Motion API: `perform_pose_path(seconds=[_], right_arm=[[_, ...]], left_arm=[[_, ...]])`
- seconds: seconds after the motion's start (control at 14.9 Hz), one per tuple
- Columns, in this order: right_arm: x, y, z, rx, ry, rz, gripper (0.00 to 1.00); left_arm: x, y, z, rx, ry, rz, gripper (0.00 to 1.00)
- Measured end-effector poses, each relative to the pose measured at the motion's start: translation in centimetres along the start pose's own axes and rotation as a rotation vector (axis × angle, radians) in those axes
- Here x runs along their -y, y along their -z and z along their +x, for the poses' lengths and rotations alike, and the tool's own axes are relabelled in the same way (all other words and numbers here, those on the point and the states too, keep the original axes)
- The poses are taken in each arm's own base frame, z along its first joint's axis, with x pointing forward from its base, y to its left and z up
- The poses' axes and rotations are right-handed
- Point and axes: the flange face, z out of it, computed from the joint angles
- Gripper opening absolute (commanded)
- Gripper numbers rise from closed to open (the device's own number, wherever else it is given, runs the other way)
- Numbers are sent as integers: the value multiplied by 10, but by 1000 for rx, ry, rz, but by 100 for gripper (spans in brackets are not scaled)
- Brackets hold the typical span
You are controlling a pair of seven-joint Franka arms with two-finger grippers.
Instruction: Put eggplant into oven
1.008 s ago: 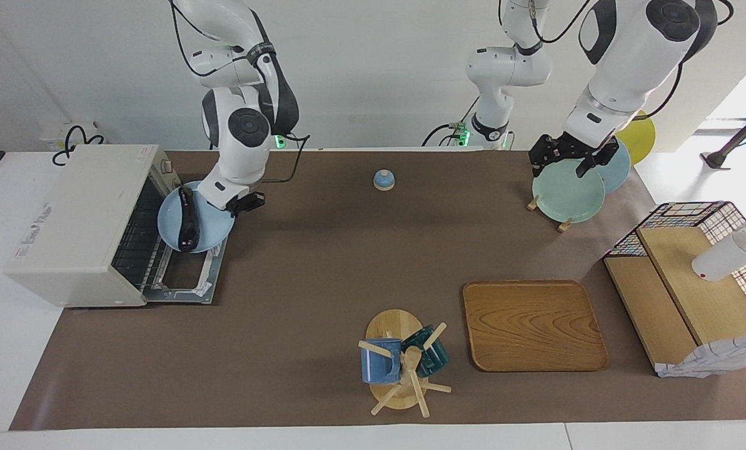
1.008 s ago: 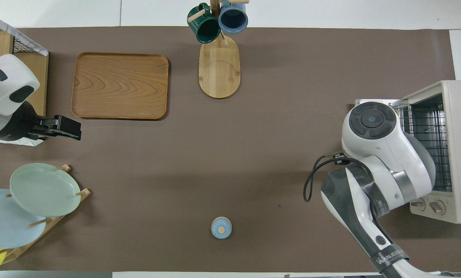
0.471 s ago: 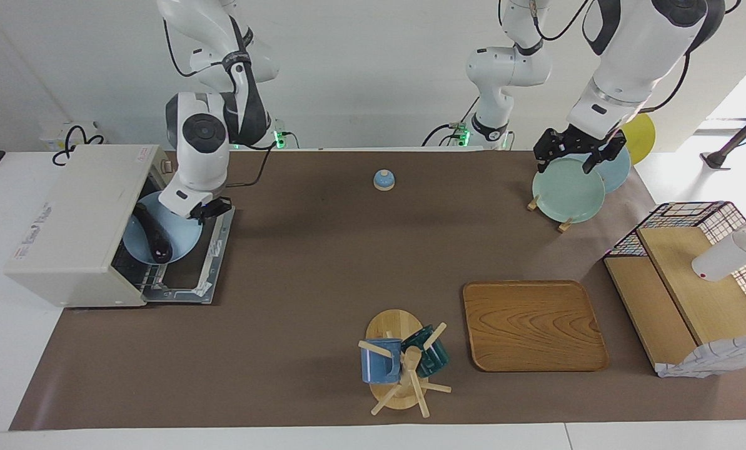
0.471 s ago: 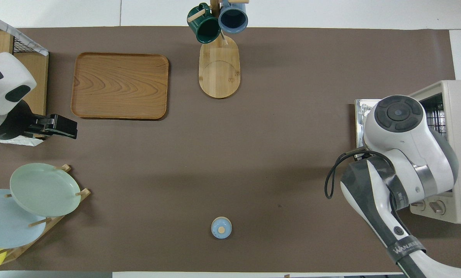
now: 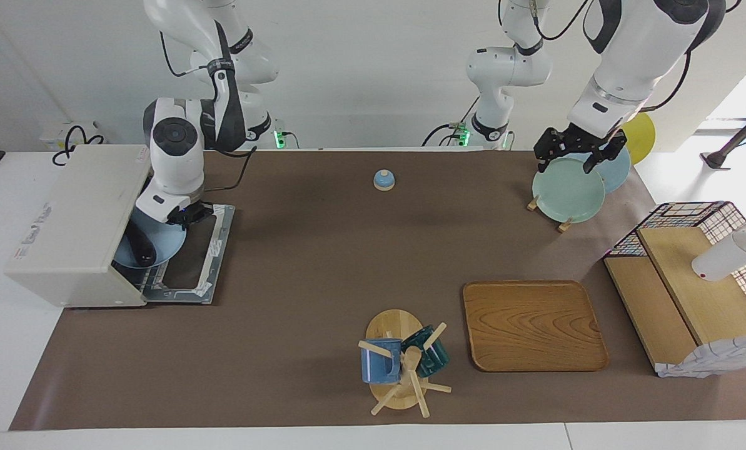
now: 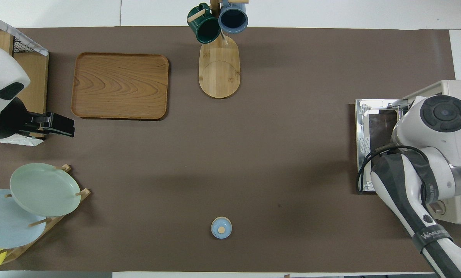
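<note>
The off-white oven stands at the right arm's end of the table, its door folded down flat. A dark eggplant lies on a light blue plate. The plate is partly inside the oven's mouth, over the wire rack. My right gripper is shut on the plate's rim that sticks out over the door. In the overhead view the right arm covers the plate and eggplant; only the oven and its door show. My left gripper hangs open over the plate rack, holding nothing.
A rack with a pale green plate and more plates stands at the left arm's end. A small blue bell, a wooden tray, a mug tree and a wooden shelf with a wire basket are also on the table.
My right arm has carried the plate with the eggplant from over the door's edge into the oven's mouth. The left gripper has risen slightly over the plate rack.
</note>
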Motion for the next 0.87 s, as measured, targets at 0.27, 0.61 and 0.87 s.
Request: perform_pose_path(seconds=[0.27,0.61,0.87], right_arm=[[1,1,1,-7,2,-1,6],[1,0,1,-10,5,-1,20],[-2,11,5,-18,25,-5,19]], left_arm=[[0,0,0,0,0,0,100],[0,0,0,0,0,0,100],[0,0,0,0,0,0,100]])
